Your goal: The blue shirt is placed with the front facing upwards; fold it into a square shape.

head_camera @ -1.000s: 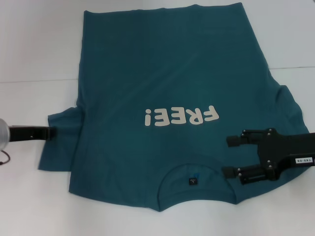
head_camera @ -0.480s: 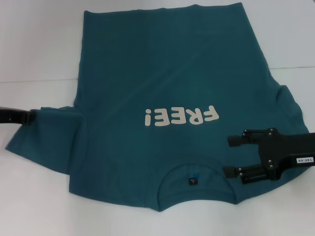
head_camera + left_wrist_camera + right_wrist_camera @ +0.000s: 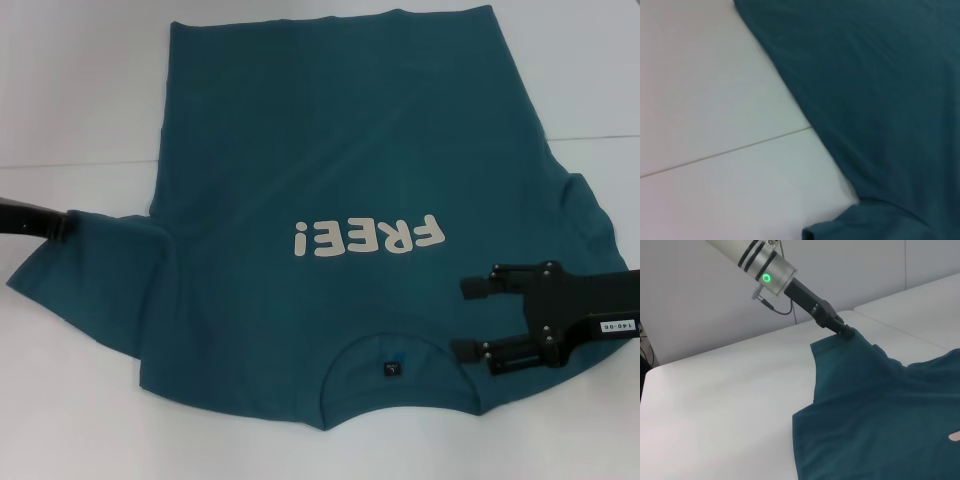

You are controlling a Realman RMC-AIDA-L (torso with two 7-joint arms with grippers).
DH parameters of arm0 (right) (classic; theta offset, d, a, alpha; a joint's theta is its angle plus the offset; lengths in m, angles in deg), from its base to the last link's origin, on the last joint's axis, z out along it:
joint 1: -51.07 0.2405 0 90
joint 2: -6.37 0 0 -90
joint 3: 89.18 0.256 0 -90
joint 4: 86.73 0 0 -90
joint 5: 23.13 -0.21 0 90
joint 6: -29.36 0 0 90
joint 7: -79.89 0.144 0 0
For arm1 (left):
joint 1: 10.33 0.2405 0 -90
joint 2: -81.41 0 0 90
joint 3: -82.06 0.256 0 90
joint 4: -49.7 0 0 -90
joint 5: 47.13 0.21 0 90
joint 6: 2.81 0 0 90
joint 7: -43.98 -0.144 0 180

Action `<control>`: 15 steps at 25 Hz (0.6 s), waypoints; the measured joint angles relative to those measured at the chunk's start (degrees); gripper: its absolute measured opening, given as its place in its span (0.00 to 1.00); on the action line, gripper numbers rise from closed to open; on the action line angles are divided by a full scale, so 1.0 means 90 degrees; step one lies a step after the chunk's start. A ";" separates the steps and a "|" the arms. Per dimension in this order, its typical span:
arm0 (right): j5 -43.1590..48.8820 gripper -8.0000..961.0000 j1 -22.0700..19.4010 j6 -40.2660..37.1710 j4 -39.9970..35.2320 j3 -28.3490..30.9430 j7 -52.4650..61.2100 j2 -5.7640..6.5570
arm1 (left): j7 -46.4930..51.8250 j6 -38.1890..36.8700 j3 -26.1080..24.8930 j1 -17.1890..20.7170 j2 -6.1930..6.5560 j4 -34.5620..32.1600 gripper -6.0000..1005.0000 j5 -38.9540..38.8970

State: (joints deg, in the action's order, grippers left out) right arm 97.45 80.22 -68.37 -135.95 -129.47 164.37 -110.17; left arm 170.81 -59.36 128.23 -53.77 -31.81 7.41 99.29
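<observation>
Dark teal-blue short-sleeved cotton shirt [image 3: 340,190] spread flat on the white table [image 3: 70,90], front upward, with the cream-white "FREE!" print [image 3: 368,238] reading upside down in the head view. The round neck with its small dark tag [image 3: 392,369] lies at the near edge, toward the robot; the hem lies at the far edge. A thin seam line [image 3: 70,165] crosses the table top and passes under the shirt.

Left arm: reaches in from the robot's left, slanting down to the cloth. The left pincer [image 3: 68,224] is closed on the outer edge of the shirt's left sleeve [image 3: 85,270], which is drawn out sideways from the body of the garment. In the right wrist view the same black pincer [image 3: 844,331] is seen pinching a raised corner of the sleeve cloth, behind it a silver wrist section bearing a lit green ring [image 3: 766,277].

Right arm: extends in from the robot's right, held level over the shirt's right shoulder area, beside the neck opening. The right pincer [image 3: 467,317] is spread wide, its two black fingers [image 3: 478,285] pointing toward the neck and holding nothing. Whether the fingers touch the cloth cannot be told.
</observation>
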 joint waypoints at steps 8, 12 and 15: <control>0.0067 0.95 0.0004 0.0001 0.0000 -0.0011 0.0099 0.0000 | 0.1240 -0.1085 0.0213 -0.0054 -0.0262 -0.1153 0.04 0.0360; 0.0076 0.95 0.0010 -0.0001 0.0000 -0.0029 0.0105 0.0000 | 0.1719 -0.1342 0.0593 -0.0059 -0.0546 -0.1637 0.03 0.0382; 0.0079 0.95 0.0012 -0.0006 0.0000 -0.0034 0.0105 0.0000 | 0.1918 -0.1267 0.0772 -0.0137 -0.0816 -0.1656 0.03 0.0384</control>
State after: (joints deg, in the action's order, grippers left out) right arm 98.16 80.32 -68.42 -135.95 -129.78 165.31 -110.17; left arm 188.07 -70.76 135.17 -55.00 -39.15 -7.50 102.74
